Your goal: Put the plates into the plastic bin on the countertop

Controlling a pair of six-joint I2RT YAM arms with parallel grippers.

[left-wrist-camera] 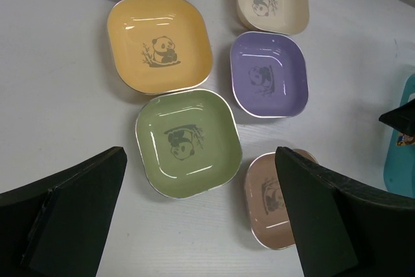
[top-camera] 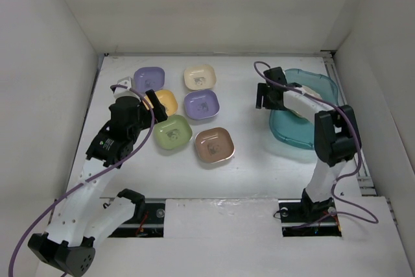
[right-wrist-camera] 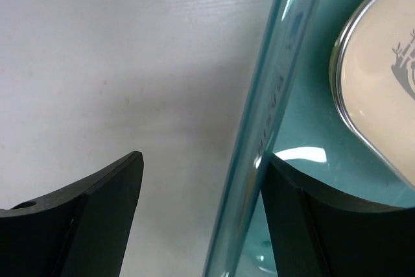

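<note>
Six plates [top-camera: 201, 103] wait on the bench [top-camera: 259, 160], one cream plate [right-wrist-camera: 382, 95] in the bin [top-camera: 292, 135]. Left claw [left-wrist-camera: 198, 154] hovers spread over the green plate [left-wrist-camera: 188, 121], likely to lower and pinch its rim; right claw [right-wrist-camera: 202, 157], spread, straddles the bin wall.

I can read no words or numbers anywhere. The plates [left-wrist-camera: 188, 144] carry only a panda drawing (no lettering with it), and raised marks on the rim of the plastic bin [right-wrist-camera: 269, 128] are too blurred for me to read.
</note>
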